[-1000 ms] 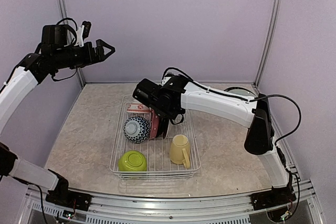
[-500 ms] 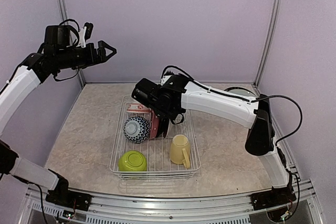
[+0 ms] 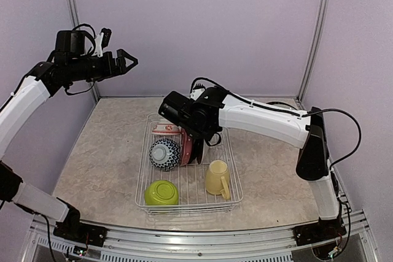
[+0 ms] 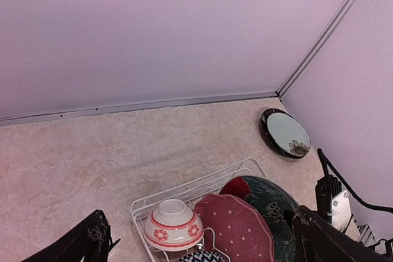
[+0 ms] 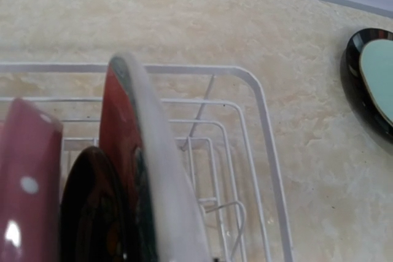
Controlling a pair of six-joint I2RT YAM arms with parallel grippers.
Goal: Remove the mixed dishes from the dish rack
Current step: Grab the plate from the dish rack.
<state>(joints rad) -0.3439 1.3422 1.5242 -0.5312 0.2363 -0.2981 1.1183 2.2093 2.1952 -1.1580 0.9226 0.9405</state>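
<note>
The dish rack [image 3: 190, 208] is found in the middle of the table [image 3: 98, 157]. At its near end the lime green bowl [image 3: 162, 192] is seen on the left and the pale yellow mug [image 3: 217, 177] on the right. Further in, the blue-patterned bowl [image 3: 164, 153] is set just beside the upright plates: the pink dotted plate [image 4: 236, 228], the red plate [image 5: 116, 121] and the dark green plate [image 4: 276, 204]. The right gripper [image 3: 196, 142] is lowered among those plates, its fingers drawn narrow; the tips are hidden, so a grip on a rim cannot be confirmed. At the rack's far end the red-white bowl [image 3: 164, 129] is seated. Beyond, near the far right corner, a black-rimmed plate [image 4: 284, 133] is laid flat on the table. The left gripper [image 3: 128, 61] is held high at the left, fingers [image 4: 92, 240] spread wide and empty.
</note>
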